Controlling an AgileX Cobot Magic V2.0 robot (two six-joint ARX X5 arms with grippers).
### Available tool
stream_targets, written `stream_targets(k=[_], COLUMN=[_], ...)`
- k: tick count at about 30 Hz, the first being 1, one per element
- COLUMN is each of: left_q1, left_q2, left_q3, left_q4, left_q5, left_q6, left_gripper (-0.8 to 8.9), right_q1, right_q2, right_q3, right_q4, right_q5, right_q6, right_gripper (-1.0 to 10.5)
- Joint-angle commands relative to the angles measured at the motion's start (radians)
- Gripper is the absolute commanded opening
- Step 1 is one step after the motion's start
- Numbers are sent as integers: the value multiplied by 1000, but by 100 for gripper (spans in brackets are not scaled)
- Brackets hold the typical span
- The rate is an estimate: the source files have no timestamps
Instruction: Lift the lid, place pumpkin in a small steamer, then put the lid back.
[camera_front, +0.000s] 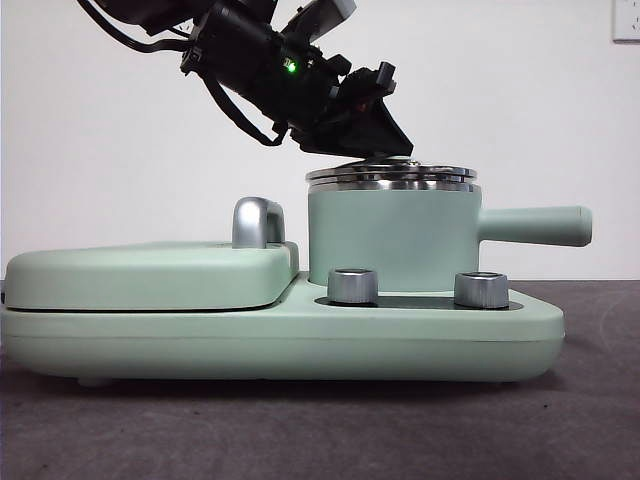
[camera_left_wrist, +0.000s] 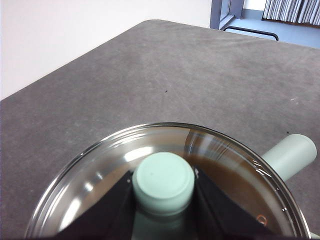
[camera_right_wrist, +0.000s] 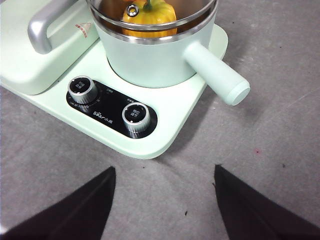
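Observation:
The glass lid (camera_front: 390, 176) is held just above the mint-green small steamer (camera_front: 390, 238), whose long handle (camera_front: 535, 226) points right. My left gripper (camera_front: 383, 150) comes down from the upper left, and its jaws are closed on either side of the lid's mint-green knob (camera_left_wrist: 163, 182). The pumpkin (camera_right_wrist: 150, 14) lies inside the steamer (camera_right_wrist: 150, 60) and shows yellow-orange through the lid's glass in the right wrist view. My right gripper (camera_right_wrist: 164, 172) is open and empty above the grey table, in front of the control panel.
The steamer stands on a mint-green base unit (camera_front: 280, 335) with two steel dials (camera_right_wrist: 82, 90) (camera_right_wrist: 136, 116). Left of it is the flat griddle cover (camera_front: 150, 275) with a steel handle (camera_front: 258, 222). Grey table surface (camera_right_wrist: 260, 165) surrounds the unit.

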Motion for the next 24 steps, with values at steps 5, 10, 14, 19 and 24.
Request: stream_targets(k=[5, 10, 14, 19, 24], left_q1=[-14, -18, -19, -19, -19], left_q2=[16, 16, 16, 16, 17], left_q3=[33, 33, 33, 33, 33], left_q4=[18, 18, 18, -1, -41], left_q5=[16, 9, 8, 5, -14], left_q6=[9, 34, 35, 42, 68], left_gripper=[10, 10, 10, 10, 10], right_q1=[5, 5, 5, 5, 5], right_q2=[3, 3, 3, 3, 3], right_q3=[4, 4, 4, 4, 4], right_q4=[8, 8, 8, 8, 8], right_q5=[5, 5, 5, 5, 5], right_q6=[11, 11, 11, 11, 11], right_gripper=[308, 308, 308, 308, 308])
